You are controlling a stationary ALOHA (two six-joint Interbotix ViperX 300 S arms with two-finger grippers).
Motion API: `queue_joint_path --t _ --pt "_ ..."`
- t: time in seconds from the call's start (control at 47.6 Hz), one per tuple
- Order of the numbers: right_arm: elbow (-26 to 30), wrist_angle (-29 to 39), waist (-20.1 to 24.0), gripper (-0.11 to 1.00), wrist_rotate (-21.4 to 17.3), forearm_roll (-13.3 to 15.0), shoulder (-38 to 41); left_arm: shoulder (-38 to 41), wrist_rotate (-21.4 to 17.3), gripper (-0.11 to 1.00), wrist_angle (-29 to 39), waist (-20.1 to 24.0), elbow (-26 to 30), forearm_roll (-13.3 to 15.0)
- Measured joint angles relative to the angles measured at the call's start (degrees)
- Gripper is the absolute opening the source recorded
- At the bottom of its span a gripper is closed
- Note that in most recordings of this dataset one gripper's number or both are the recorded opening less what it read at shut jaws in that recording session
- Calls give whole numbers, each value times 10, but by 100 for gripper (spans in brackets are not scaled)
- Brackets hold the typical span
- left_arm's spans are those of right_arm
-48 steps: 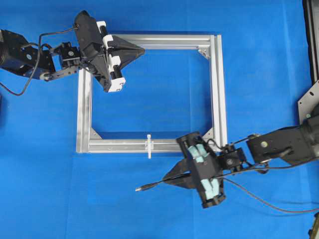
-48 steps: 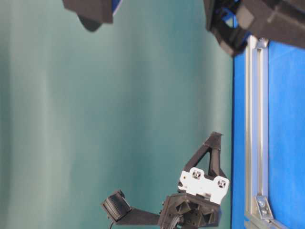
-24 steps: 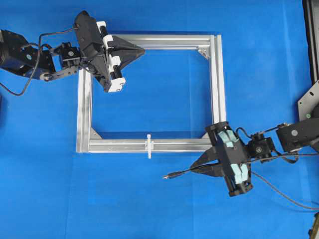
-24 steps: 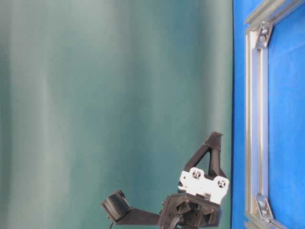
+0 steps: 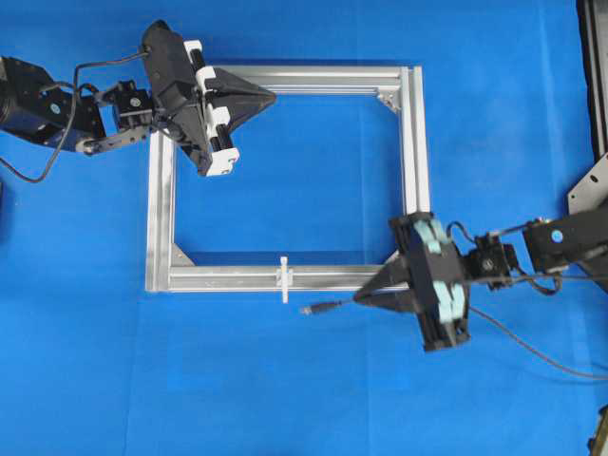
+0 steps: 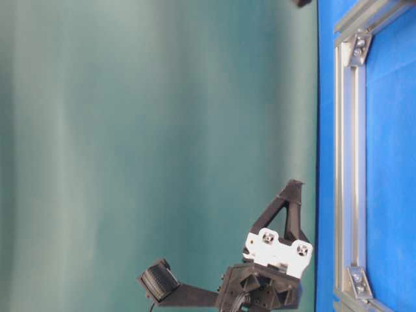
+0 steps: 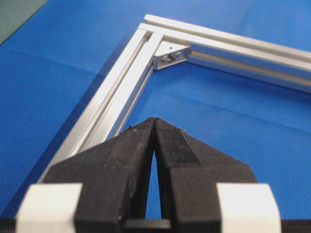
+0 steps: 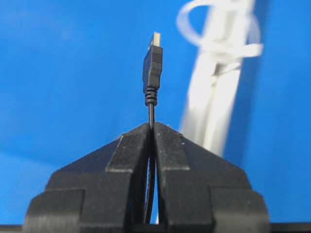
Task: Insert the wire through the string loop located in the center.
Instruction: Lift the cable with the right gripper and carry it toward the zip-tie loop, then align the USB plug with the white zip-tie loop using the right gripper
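Right gripper (image 5: 366, 297) clamped on the wire (image 8: 152, 68), plug poking straight out past the tips. String loop (image 5: 283, 278) just ahead, slightly off to one side. Left gripper (image 7: 153, 121) pinched together, empty, over frame (image 5: 414, 171) corner.

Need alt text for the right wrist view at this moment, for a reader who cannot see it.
The right gripper, seen from behind its closed black fingers, holds the wire so that its dark plug with a silvery tip points straight ahead. Beyond it, blurred and to the right, the white string loop sits on the silver frame rail over a blue cloth.
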State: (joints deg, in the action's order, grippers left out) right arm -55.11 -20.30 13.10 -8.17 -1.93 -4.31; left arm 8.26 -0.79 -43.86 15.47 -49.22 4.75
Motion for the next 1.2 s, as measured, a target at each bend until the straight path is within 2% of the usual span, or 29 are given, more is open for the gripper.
queue_joint_path --t 0.231,1.197 --pt "0 -14 -31 -3 0 0 10 0 1 0 1 -4 0 0" --pt "0 -14 -32 -3 0 0 13 0 1 0 0 -4 1 0"
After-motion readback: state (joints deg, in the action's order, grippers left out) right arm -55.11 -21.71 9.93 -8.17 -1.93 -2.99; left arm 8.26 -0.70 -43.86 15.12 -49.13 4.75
